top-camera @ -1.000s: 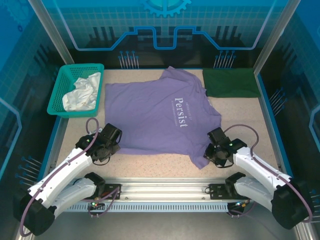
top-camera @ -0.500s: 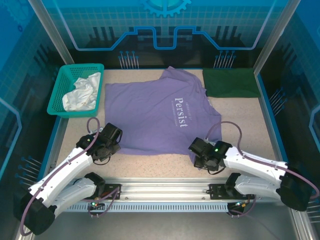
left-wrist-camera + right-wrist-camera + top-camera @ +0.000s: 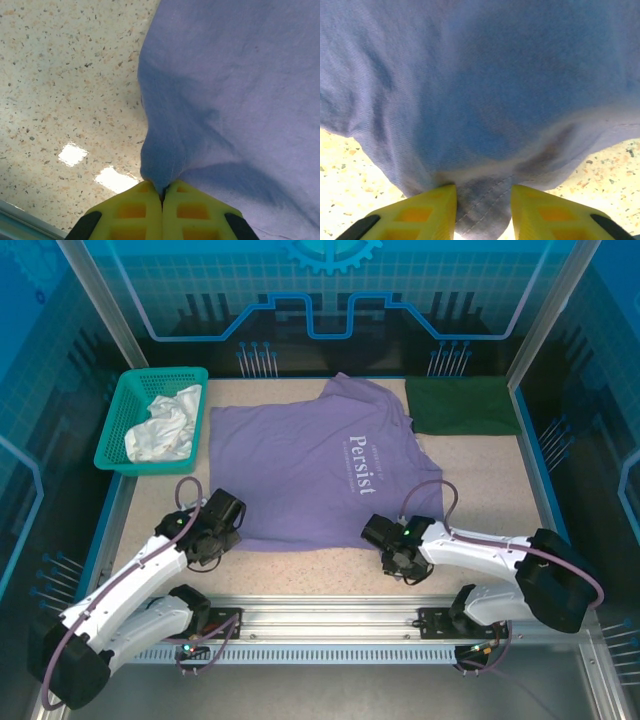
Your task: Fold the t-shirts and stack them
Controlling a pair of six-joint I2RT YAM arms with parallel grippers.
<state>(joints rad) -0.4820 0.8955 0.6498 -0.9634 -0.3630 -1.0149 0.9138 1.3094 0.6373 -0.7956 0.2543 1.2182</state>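
Speckled counter (image 3: 300, 575) showed beneath both wrists; the left fingers (image 3: 152, 202) were pinched shut on a near corner of the lavender t-shirt (image 3: 320, 470), while the right fingers (image 3: 432, 210) stood apart, straddling its near edge without clamping. From both, the shirt spread away, long axis across the counter, its far right end just beside the folded dark green t-shirt (image 3: 462, 405). Whether the right fingers straddled sleeve or hem could not be told
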